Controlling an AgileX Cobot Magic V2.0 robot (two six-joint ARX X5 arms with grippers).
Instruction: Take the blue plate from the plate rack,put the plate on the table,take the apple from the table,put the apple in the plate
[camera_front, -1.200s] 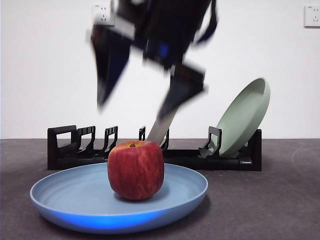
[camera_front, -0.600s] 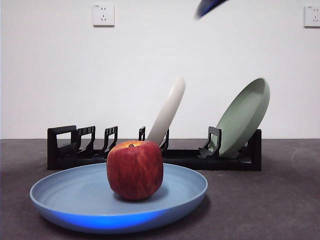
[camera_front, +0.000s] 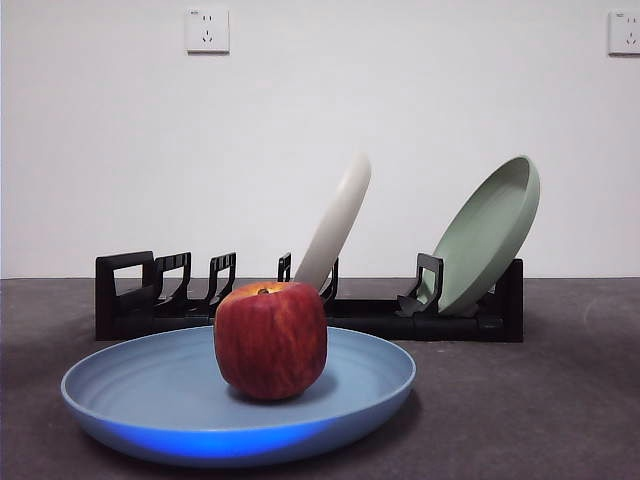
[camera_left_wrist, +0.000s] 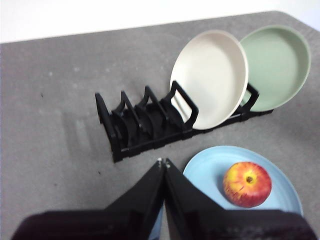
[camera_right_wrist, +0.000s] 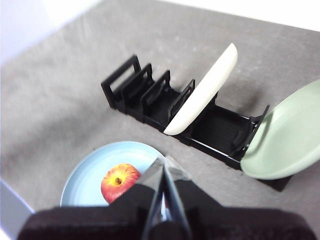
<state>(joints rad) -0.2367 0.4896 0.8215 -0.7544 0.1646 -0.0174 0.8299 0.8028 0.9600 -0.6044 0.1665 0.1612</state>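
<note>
The red apple (camera_front: 270, 339) sits upright in the middle of the blue plate (camera_front: 140, 385), which lies flat on the dark grey table (camera_front: 540, 400) in front of the black plate rack (camera_front: 150, 295). The apple also shows in the left wrist view (camera_left_wrist: 247, 184) and the right wrist view (camera_right_wrist: 120, 182), resting in the blue plate (camera_left_wrist: 210, 167) (camera_right_wrist: 87, 172). My left gripper (camera_left_wrist: 163, 163) is shut and empty, raised high above the table. My right gripper (camera_right_wrist: 163, 161) is shut and empty, also raised high. Neither gripper shows in the front view.
A cream-white plate (camera_front: 335, 225) leans in the rack's middle slots and a pale green plate (camera_front: 490, 235) leans at its right end. The rack's left slots (camera_left_wrist: 130, 122) hold nothing. Two wall sockets (camera_front: 207, 30) are on the white wall behind.
The arm that hung above the apple has risen out of the front view; half a second ago only a dark tip showed at the top. The apple and plate have not moved.
</note>
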